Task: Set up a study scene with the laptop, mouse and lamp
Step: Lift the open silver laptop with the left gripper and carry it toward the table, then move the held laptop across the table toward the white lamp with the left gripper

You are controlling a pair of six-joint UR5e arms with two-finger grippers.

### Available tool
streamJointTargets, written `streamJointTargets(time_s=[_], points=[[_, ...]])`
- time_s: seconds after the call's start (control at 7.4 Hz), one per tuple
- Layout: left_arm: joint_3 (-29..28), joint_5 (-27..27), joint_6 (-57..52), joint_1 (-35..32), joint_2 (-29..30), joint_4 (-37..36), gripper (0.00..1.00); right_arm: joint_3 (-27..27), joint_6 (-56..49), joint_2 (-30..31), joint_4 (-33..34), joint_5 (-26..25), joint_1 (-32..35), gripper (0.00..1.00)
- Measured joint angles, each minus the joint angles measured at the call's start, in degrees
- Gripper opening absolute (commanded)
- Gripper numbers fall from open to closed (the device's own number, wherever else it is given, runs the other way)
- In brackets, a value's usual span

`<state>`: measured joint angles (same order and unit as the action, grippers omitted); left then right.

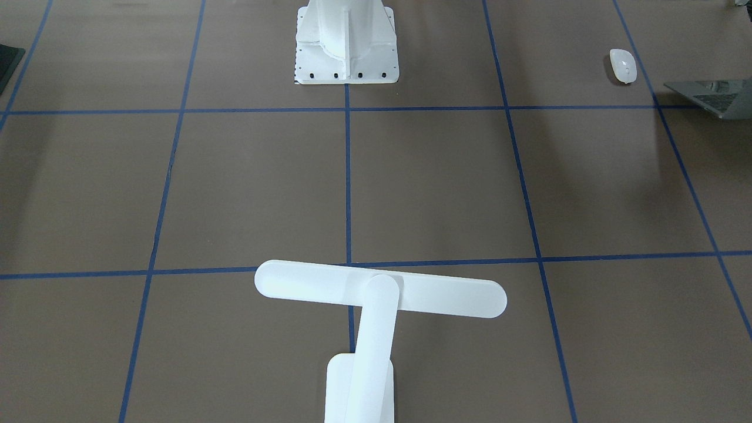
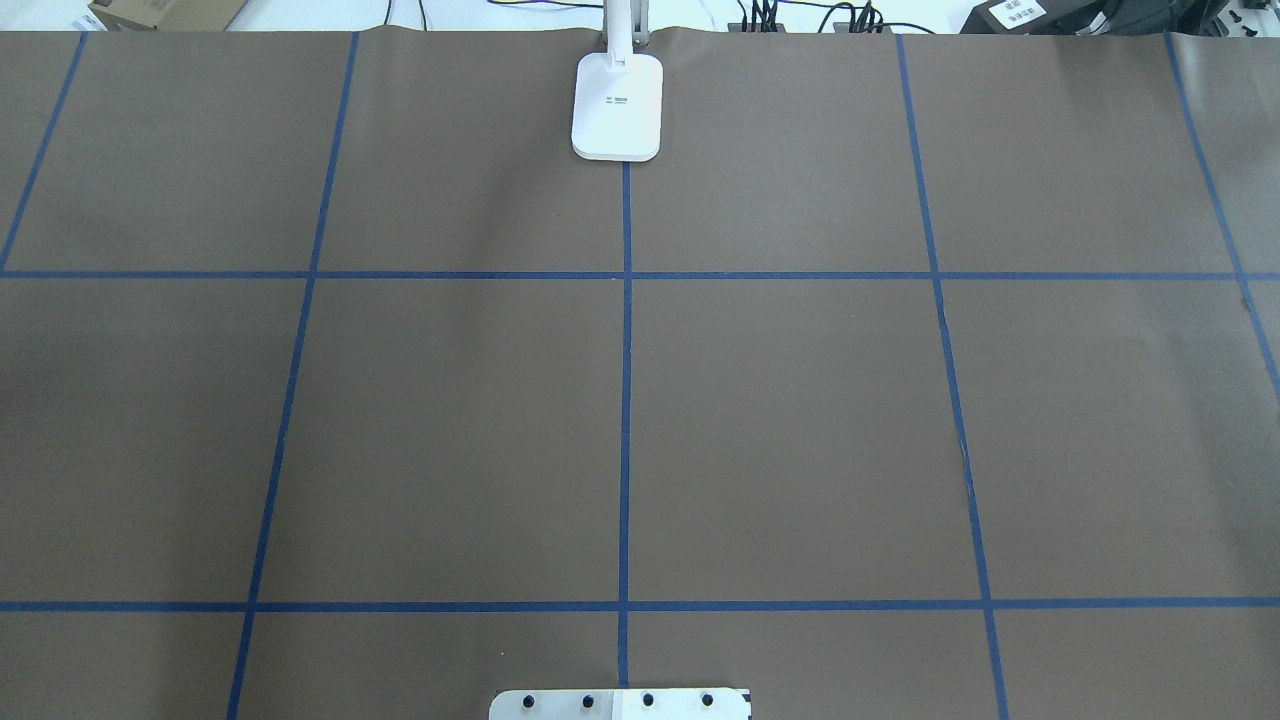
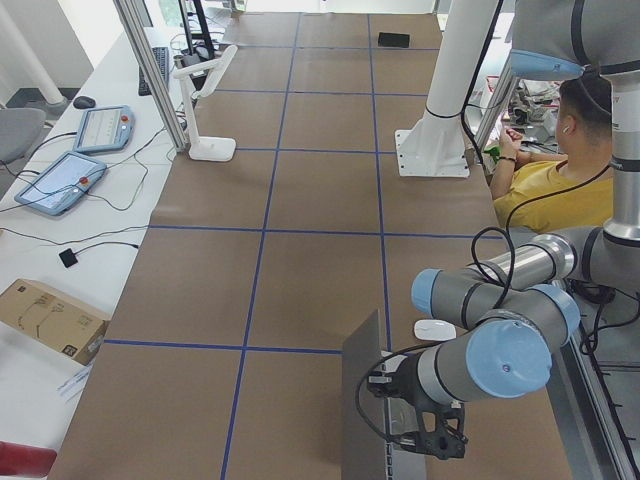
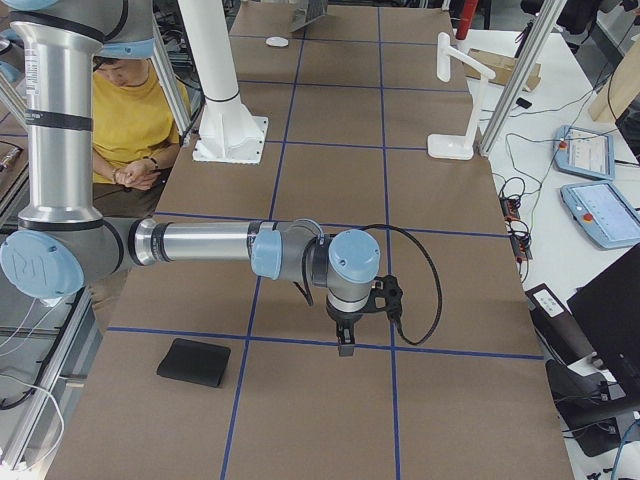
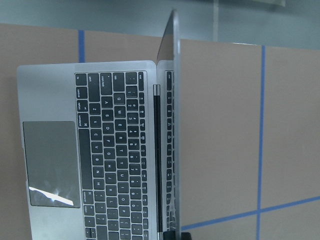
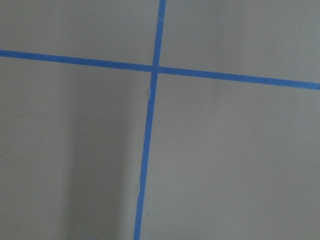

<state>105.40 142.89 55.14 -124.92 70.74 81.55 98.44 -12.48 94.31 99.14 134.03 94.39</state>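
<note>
Your table [image 2: 800, 420]: brown paper cover, blue tape grid [image 2: 626, 400], four things resting on it.
You have the white lamp [image 1: 376, 294] standing on its base at the far middle edge, over the centre tape line. The robot's white pedestal [image 1: 346, 53] is opposite it. The open grey laptop [image 1: 714, 97] hangs from the left gripper at the robot's left end, with the white mouse [image 1: 623, 64] near it. A flat black mat [image 4: 194, 362] lies at the right end.
</note>
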Motion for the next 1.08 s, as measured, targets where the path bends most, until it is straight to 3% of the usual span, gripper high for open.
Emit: streamJointTargets(time_s=[1.08], points=[[0.0, 2.4, 32.9, 23.5, 24.4, 7.3, 0.0, -1.6, 0.1, 0.0, 0.0, 0.0, 0.0, 1.0]])
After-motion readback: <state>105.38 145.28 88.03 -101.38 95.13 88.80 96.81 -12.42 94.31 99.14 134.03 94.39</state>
